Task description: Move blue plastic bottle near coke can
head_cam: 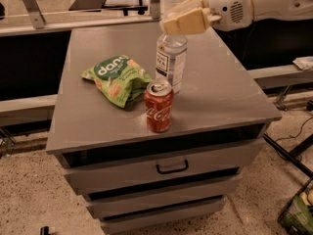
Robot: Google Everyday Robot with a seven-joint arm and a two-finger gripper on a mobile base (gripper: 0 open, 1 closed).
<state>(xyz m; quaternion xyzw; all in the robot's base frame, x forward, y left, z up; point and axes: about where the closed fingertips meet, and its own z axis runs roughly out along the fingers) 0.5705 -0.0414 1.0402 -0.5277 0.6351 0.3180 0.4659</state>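
The blue plastic bottle (171,60) stands upright on the grey cabinet top (225,87). It is clear, with a white label carrying dark text. Its cap is hidden by my gripper (169,19), which reaches in from the upper right and is shut on the bottle's top. The coke can (159,106), red with white script and a silver top, stands upright just in front of the bottle and slightly to its left, almost touching it.
A green snack bag (116,78) lies left of the bottle and can. The cabinet has drawers with a dark handle (172,168) below. A rail and dark gap run behind and beside it. A green crate (298,214) sits on the floor at the lower right.
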